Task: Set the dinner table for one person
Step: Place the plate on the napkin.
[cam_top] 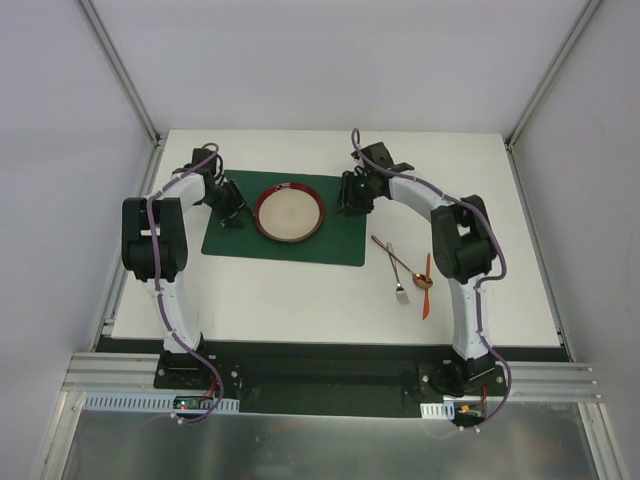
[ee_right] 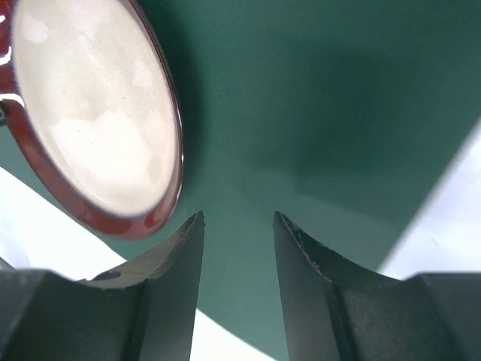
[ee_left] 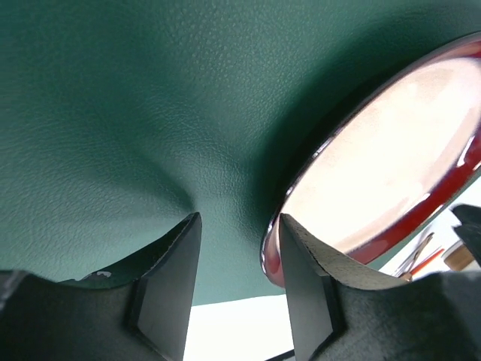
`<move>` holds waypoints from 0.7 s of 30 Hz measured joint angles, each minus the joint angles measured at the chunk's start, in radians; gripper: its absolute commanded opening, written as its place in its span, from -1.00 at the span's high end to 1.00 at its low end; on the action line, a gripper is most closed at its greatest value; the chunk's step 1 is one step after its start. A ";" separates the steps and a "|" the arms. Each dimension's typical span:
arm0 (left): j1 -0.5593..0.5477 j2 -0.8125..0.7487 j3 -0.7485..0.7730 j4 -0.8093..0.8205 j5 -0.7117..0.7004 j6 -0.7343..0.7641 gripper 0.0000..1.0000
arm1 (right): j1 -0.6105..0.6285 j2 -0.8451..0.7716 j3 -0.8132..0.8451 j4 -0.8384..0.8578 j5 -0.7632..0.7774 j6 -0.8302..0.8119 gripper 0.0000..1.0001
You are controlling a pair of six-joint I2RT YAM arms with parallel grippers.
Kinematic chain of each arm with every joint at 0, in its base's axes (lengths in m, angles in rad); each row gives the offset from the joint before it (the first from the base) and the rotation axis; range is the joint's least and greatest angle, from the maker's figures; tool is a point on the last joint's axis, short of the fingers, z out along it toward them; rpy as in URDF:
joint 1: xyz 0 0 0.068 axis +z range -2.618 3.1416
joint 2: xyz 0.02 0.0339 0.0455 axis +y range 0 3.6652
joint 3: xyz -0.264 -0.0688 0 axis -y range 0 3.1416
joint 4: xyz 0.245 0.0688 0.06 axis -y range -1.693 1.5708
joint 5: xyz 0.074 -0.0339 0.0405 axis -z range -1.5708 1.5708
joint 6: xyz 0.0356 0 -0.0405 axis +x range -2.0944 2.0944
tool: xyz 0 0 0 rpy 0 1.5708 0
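On the white dinner table [cam_top: 300,300] lies a dark green placemat [cam_top: 225,240] with a round, red-rimmed plate [cam_top: 289,212] on it. My left gripper [cam_top: 232,212] is low over the mat at the plate's left edge. In the left wrist view it [ee_left: 237,222] stands open, with the plate's rim [ee_left: 391,158] just past the right fingertip [ee_left: 301,256] and nothing gripped. My right gripper [cam_top: 352,195] is at the plate's right side. In the right wrist view it [ee_right: 238,218] is open over bare placemat [ee_right: 323,113], and the plate [ee_right: 98,113] sits off to the left.
Right of the mat, a silver fork [cam_top: 398,278], a copper spoon [cam_top: 400,262] and a copper-coloured utensil [cam_top: 427,290] lie crossed on the table. Aluminium frame posts [cam_top: 120,70] rise at the back corners. A black rail [cam_top: 320,370] runs along the near edge.
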 measured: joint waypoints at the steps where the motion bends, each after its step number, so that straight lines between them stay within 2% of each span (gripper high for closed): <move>1: 0.001 -0.008 0.000 -0.002 -0.003 0.000 0.12 | -0.003 -0.017 -0.008 -0.004 0.009 -0.006 0.12; 4: 0.001 -0.048 -0.005 0.004 -0.004 -0.002 0.14 | -0.014 -0.098 -0.043 -0.023 0.039 -0.029 0.30; 5: 0.001 -0.071 -0.014 0.012 0.001 -0.004 0.15 | -0.015 -0.120 -0.052 -0.025 0.046 -0.035 0.46; 7: 0.001 -0.130 -0.038 0.028 0.023 -0.017 0.16 | -0.014 -0.169 -0.072 -0.027 0.057 -0.046 0.63; 8: 0.000 -0.163 -0.048 0.036 0.037 -0.024 0.15 | -0.014 -0.183 -0.077 -0.028 0.060 -0.050 0.83; 10: -0.002 -0.222 -0.063 0.049 0.064 -0.034 0.16 | -0.013 -0.208 -0.095 -0.024 0.066 -0.051 0.95; 15: -0.025 -0.447 -0.130 0.074 0.083 -0.048 0.17 | -0.011 -0.217 -0.206 0.014 0.069 -0.031 0.99; 16: -0.036 -0.486 -0.142 0.076 0.084 -0.048 0.19 | -0.010 -0.217 -0.235 0.015 0.068 -0.025 0.99; 17: -0.049 -0.535 -0.158 0.083 0.083 -0.047 0.33 | -0.008 -0.216 -0.259 0.016 0.065 -0.019 0.99; 18: -0.062 -0.586 -0.179 0.087 0.081 -0.043 0.38 | -0.007 -0.212 -0.275 0.017 0.064 -0.014 0.99; 21: -0.085 -0.684 -0.227 0.092 0.081 -0.026 0.37 | 0.002 -0.189 -0.286 0.029 0.052 0.001 0.99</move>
